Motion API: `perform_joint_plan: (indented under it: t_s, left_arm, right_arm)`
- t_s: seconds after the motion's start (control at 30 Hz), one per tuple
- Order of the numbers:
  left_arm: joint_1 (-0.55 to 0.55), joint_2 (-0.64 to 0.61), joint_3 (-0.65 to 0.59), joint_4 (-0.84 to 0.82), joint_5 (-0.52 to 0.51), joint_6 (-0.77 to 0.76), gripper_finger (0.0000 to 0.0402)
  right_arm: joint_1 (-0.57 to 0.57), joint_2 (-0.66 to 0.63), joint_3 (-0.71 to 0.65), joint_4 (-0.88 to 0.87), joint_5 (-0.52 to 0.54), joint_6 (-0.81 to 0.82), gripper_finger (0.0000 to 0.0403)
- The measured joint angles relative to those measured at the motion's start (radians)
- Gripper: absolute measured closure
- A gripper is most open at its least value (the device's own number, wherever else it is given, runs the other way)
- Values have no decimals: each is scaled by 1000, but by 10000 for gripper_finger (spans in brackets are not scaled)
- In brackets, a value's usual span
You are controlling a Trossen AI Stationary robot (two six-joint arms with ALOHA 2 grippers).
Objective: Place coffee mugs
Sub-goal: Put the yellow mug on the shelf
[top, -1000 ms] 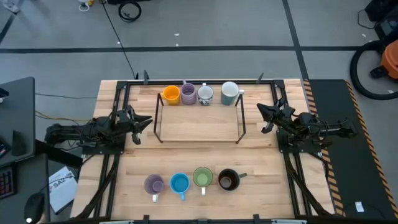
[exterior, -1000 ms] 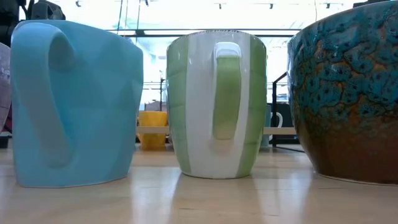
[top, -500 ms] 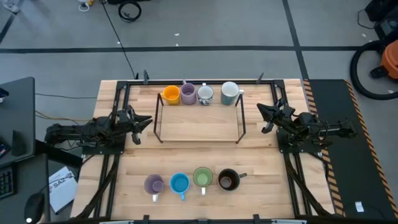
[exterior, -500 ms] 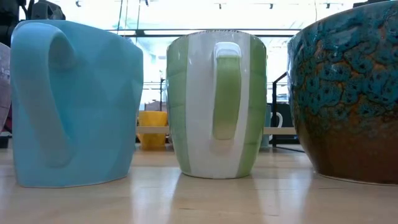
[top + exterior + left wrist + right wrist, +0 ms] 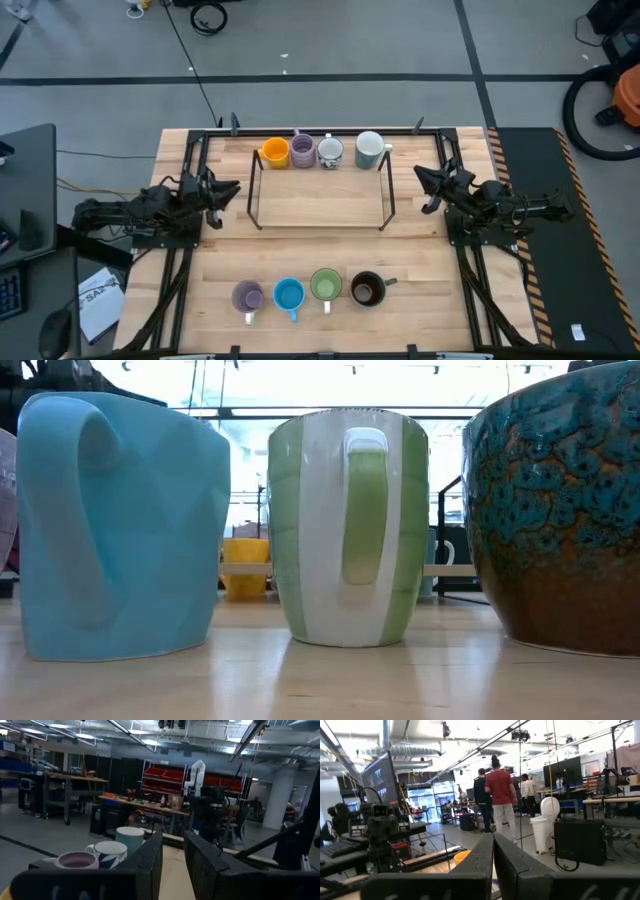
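eight coffee mugs on the table (image 5: 330, 225): orange mug (image 5: 275, 152), purple, patterned and pale ones in a row at the far edge behind the wire rack (image 5: 320, 195); lavender, blue mug (image 5: 288, 294), green mug (image 5: 325, 285) and dark mug (image 5: 367, 289) in the near row. judged rigid, glazed, slick, chippable; grip by the rim wall or handle. left gripper (image 5: 222, 190) partly parted, empty; right gripper (image 5: 424, 188) clenched, empty. low view is blocked by the near mugs.

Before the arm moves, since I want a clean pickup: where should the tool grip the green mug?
Grip the green mug by its rim, coming straight down from above. It stands upright with its mouth open, the handle points at the table's near edge, and neighbours crowd both sides.
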Motion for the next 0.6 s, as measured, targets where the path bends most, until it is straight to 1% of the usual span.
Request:
perform_joint_plan:
  t_s: [0.2,0.27,0.33,0.47,0.5,0.6]
  left_arm:
    - [2,0,0,24,0,-22,317]
    - [2,0,0,29,3,-103,317]
    - [3,2,8,43,24,-153,317]
    - [3,29,66,-5,42,-158,317]
    - [3,39,85,-17,41,-158,317]
    - [3,74,155,-69,41,-154,317]
  right_arm:
    - [0,0,0,25,0,29,383]
    - [0,0,0,25,-1,43,383]
    - [0,0,0,24,-2,101,383]
    - [0,6,0,22,-7,237,383]
    - [0,6,0,22,-22,244,383]
    - [0,6,0,29,-123,203,383]
